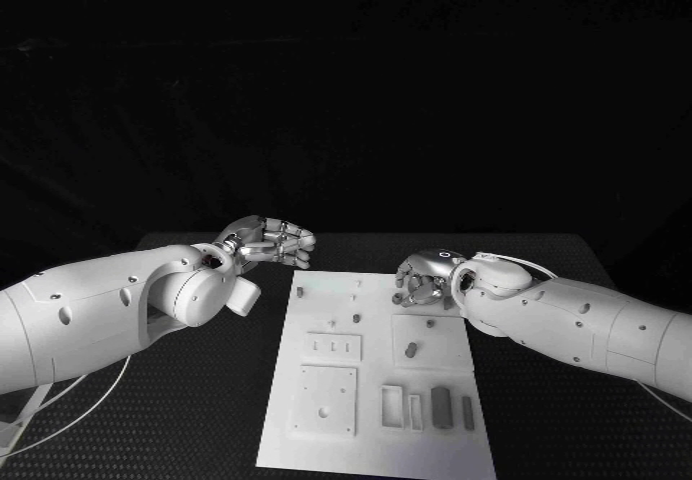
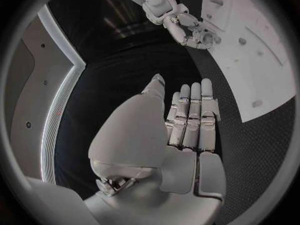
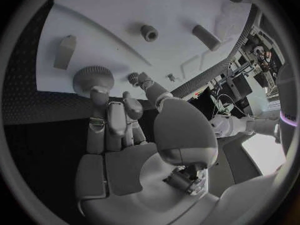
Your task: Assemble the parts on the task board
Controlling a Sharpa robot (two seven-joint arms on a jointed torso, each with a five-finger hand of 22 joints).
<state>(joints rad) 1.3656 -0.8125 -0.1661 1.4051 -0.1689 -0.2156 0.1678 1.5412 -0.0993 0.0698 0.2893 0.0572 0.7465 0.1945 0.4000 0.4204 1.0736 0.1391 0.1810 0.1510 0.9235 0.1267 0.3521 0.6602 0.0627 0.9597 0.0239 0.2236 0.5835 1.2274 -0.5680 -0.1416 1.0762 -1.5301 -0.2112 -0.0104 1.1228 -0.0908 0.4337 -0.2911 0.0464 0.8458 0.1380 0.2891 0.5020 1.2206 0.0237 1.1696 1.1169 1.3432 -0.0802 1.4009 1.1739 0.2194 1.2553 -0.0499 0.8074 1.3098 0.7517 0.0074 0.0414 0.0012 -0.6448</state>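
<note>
We saw the right hand (image 1: 427, 282) reaching for a round knurled grey part (image 3: 93, 79) at the flat white task board's (image 1: 378, 440) far right edge; the left hand (image 1: 268, 241) hovered left of it over the black tabletop (image 1: 216, 400), fingers (image 2: 192, 116) straight, pressed together, holding nothing.

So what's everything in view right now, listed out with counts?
task board: 1, white, middle of the table
bars: 2, dark grey, lying side by side in the board's near right part
pegs: several, exact count unclear, grey, scattered over the board's far half
round knurled part: 1, grey, at the board's far right edge, with the right hand's fingers close to it
table: 1, black, under everything
left hand: 1, silver, above the table off the board's far left corner, fingers straight, holding nothing
right hand: 1, silver, at the board's far right corner; not yet gripping the knurled part
</note>
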